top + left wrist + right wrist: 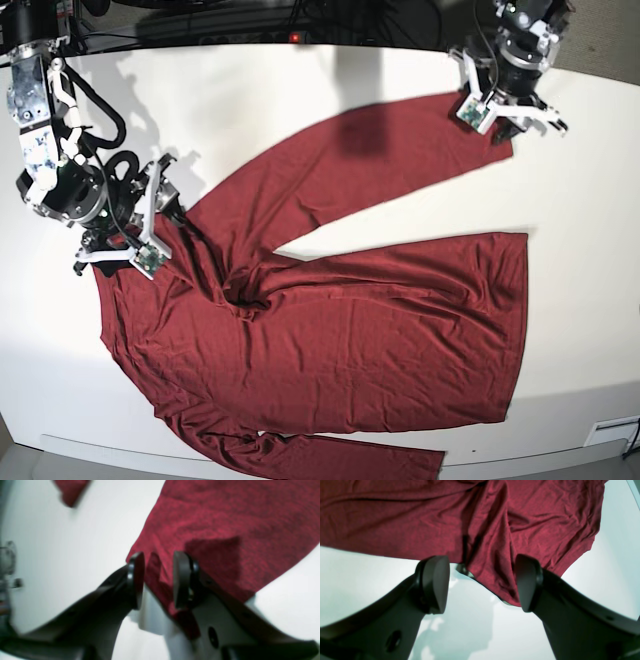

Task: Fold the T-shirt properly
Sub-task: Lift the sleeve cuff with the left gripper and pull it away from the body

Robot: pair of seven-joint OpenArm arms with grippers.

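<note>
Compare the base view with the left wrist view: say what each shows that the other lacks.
Base only: the whole shirt spread on the table, both sleeves out, plus the right gripper at the shoulder.

Left wrist only: a close look at the left gripper, its pads partly apart with the cuff edge of the sleeve between them; contact is blurred.

Both: the red sleeve, white table, and left gripper at the sleeve end.

Reaching far across, left gripper (158, 580) pointing down, jaws partly parted, cloth between the pads. Held high at the opposite side, right gripper (482, 582) angled downward, jaws standing wide apart, nothing pinched between them.
</note>
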